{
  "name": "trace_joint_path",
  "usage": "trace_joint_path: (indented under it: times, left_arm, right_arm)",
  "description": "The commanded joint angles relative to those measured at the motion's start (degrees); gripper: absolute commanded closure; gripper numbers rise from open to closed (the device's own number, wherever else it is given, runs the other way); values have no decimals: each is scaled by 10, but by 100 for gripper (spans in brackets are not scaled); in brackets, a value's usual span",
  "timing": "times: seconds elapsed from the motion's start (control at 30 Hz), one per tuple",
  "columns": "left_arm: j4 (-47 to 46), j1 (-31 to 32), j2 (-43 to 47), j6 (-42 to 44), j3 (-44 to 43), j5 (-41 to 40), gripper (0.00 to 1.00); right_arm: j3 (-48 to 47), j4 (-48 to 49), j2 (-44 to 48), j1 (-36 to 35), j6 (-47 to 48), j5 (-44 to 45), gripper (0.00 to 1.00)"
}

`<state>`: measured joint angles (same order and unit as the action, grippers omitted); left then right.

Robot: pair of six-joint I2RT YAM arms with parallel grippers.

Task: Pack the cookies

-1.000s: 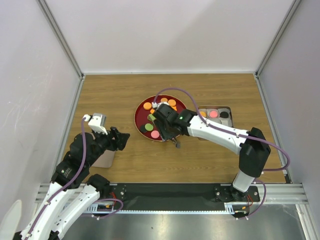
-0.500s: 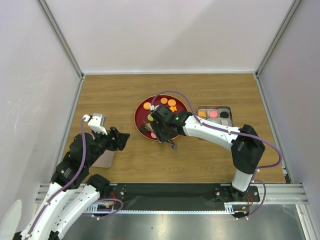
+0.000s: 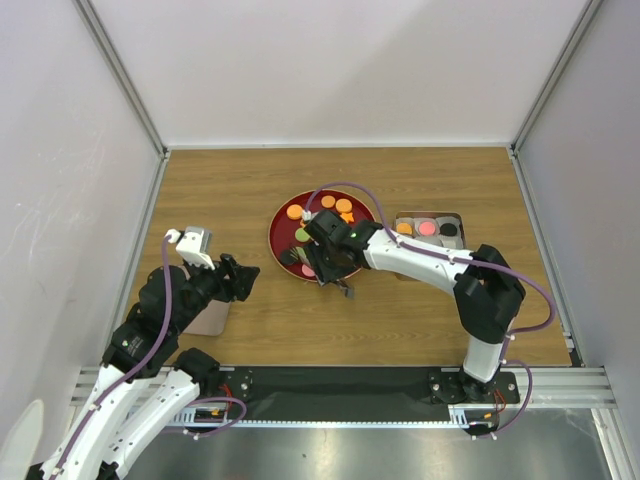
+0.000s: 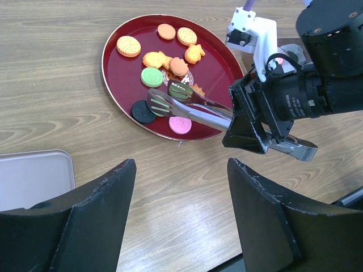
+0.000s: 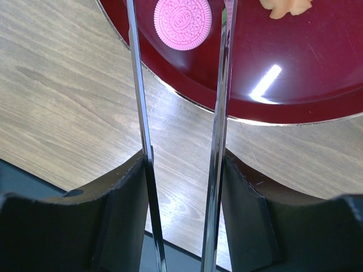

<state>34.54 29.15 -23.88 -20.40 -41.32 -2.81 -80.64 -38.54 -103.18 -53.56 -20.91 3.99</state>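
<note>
The cookies [image 3: 318,212] lie on a dark-red plate [image 3: 274,232]: orange rounds [image 4: 128,45], a green one [image 4: 151,77], a black one [image 4: 142,111] and a pink one [image 4: 180,124]. A few more sit in the metal tin [image 3: 461,232]. My right gripper [image 3: 335,262] is shut on metal tongs [image 4: 187,105]. The spread tongs tips hover over the plate between the green and black cookies, with nothing between them. In the right wrist view the tongs arms [image 5: 221,102] frame the pink cookie [image 5: 182,21]. My left gripper [image 4: 180,170] stands open and empty over bare wood.
A flat pale lid [image 4: 28,175] lies on the table under the left arm [image 3: 208,318]. The tin stands right of the plate. White walls enclose the table on three sides.
The right arm has shifted a little left, carrying the tongs tips down toward the black cookie. The left arm has not moved.
</note>
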Motion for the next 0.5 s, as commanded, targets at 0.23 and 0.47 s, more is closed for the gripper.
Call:
trace_joint_path:
  times: [0.23,0.47]
  left_arm:
    - [-14,5,4,9,-2,-2,28]
    - [-14,5,6,9,-2,-2,28]
  right_arm:
    - [3,29,-10,7,0,-25,48]
    - [7,36,-7,12,-1,-35,50]
